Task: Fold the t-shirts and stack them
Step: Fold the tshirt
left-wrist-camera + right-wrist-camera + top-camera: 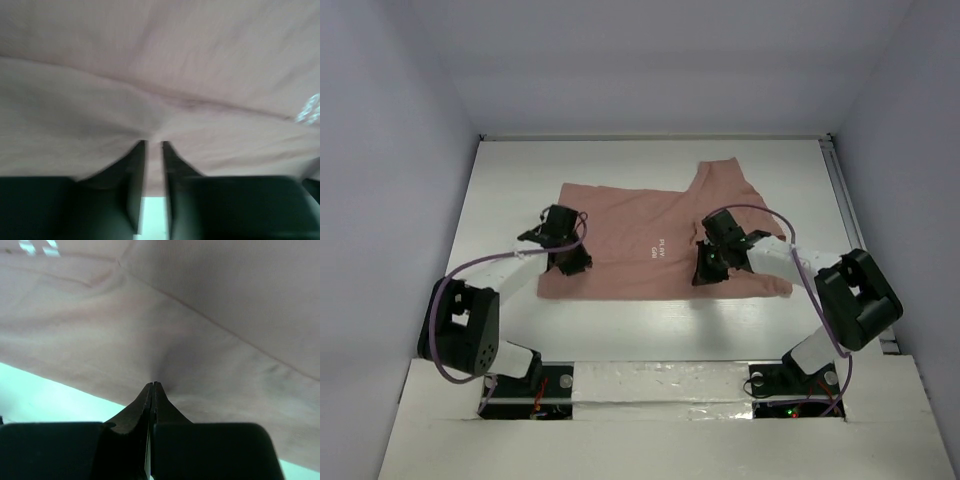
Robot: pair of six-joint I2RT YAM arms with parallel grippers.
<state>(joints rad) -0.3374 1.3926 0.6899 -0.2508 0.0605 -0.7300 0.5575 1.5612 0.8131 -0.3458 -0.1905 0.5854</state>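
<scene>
scene: one dusty-pink short-sleeved cloth t-shirt (620, 225) on a white table (620, 330), plain pale walls around it
shirt position: mid-table, between the two arms' reach and well apart from the near edge
shirt lay: mostly flat, roughly a wide rectangle; one flap juts out toward the far right corner. Can't tell whether that flap is a sleeve.
print: small white lettering (658, 249) near the middle of the cloth, running sideways in the top view; it also shows as a blur at the right edge of the left wrist view (309, 107) and at the top left of the right wrist view (37, 247)
left gripper (570, 258): down on the left part of the t-shirt, close to its left edge
left fingers (132, 180): only a narrow slit apart (152, 145), with a strip of pink cloth in the slit. Cloth puckers toward the tips and bare table shows below it.
right gripper (710, 262): down on the right part of the t-shirt, near its near edge
right fingers (167, 410): pressed together (153, 385), with no cloth between them. Creases show beyond the tips, and table is visible at the lower left.
cables: purple cable loops (470, 270) run along both arms
</scene>
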